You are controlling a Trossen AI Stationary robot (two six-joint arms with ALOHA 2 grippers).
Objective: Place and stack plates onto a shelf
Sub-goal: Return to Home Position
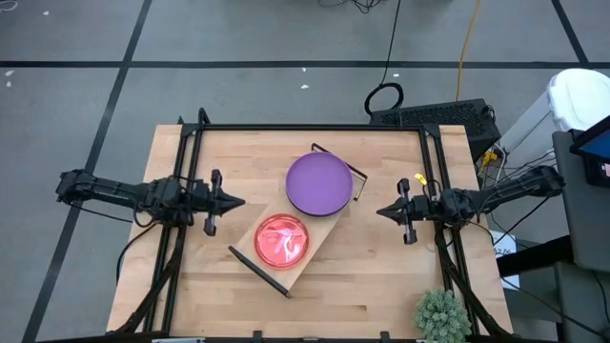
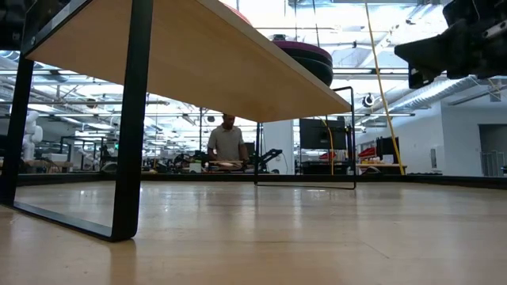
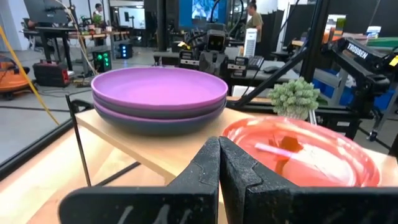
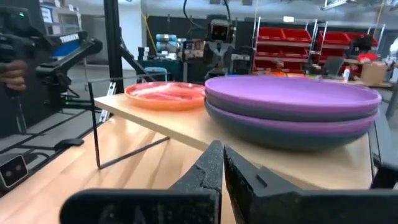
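Desk (image 1: 367,276): pale wood, grey taped floor (image 1: 238,90) around.
Shelf (image 1: 322,225): diagonal at desk centre; purple plate (image 1: 318,183) atop dark plate (image 3: 155,124), pink plate (image 1: 281,240) beside.
Left pincer (image 1: 238,201): pressed together, left of shelf.
Right pincer (image 1: 381,212): pressed together, right of shelf.
Room: person (image 2: 227,141) beyond.

Two plate stacks (image 1: 318,183) sit on the shelf (image 1: 320,227).
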